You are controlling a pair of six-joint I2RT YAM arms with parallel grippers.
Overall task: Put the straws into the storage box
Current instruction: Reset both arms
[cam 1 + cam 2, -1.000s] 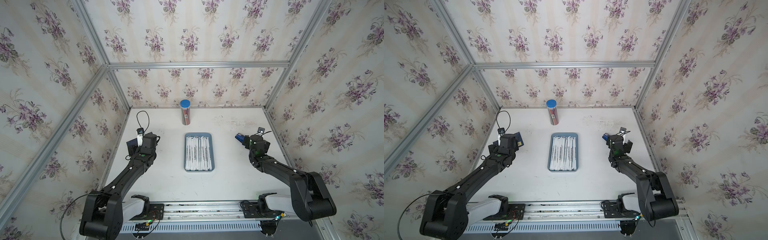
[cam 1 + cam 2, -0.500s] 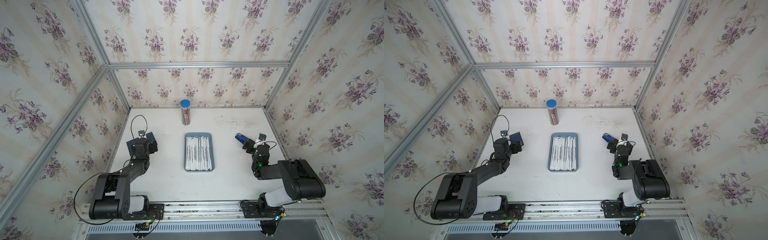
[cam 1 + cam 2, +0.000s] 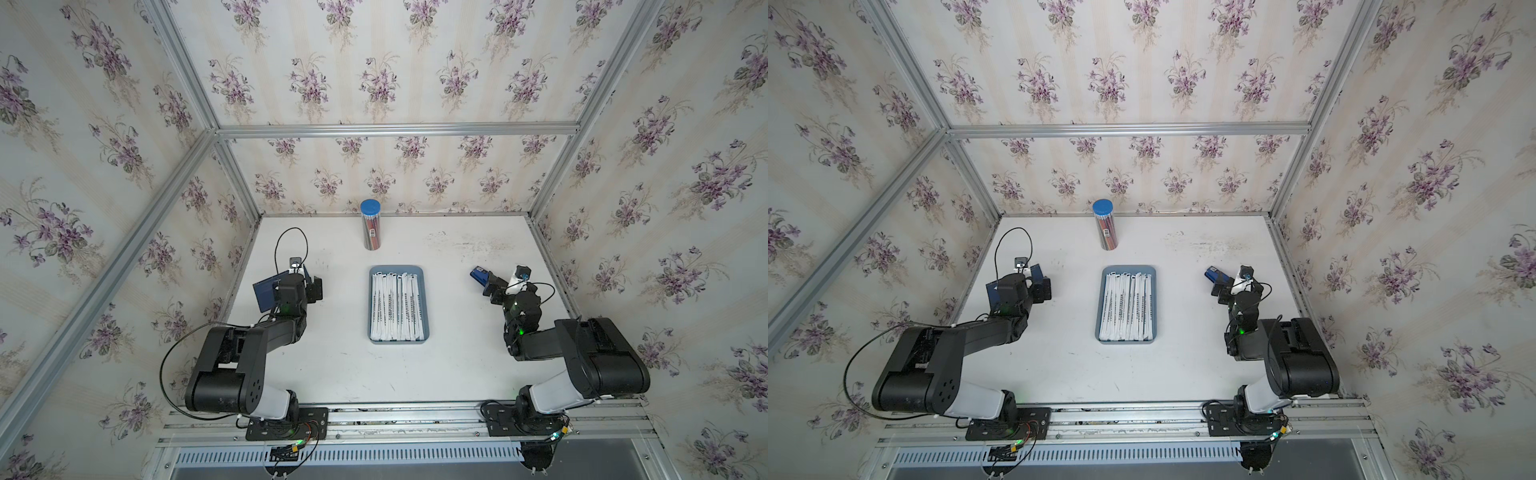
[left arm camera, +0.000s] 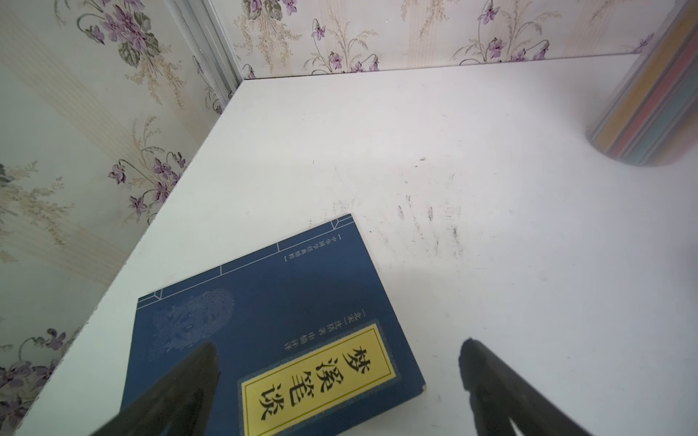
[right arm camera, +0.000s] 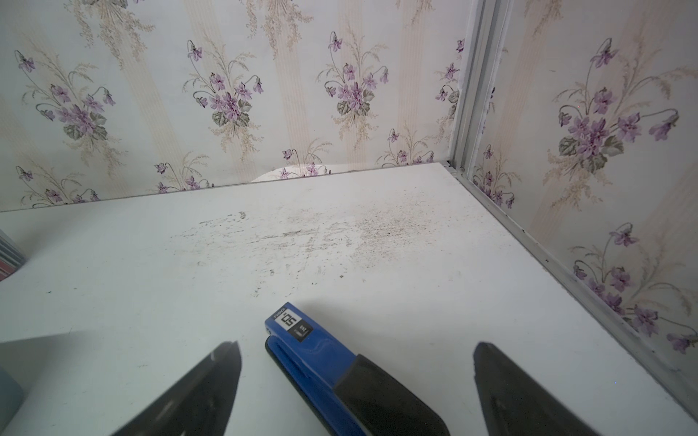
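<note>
The straws are lying in the storage box, well apart from the left gripper and right gripper, both gaping wide, empty.

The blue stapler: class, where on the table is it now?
In both top views the blue stapler lies on the table, right of the storage box, partly beneath the open right gripper.

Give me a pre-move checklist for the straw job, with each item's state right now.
1. Straws all in the storage box: ok, none seen on the table.
2. Straws lying flat inside the rim: ok.
3. Left gripper open, holding nothing, near the book: ok.
4. Right gripper open, not gripping the stapler: ok.
5. Pencil tube upright, apart from the box: ok.
</note>
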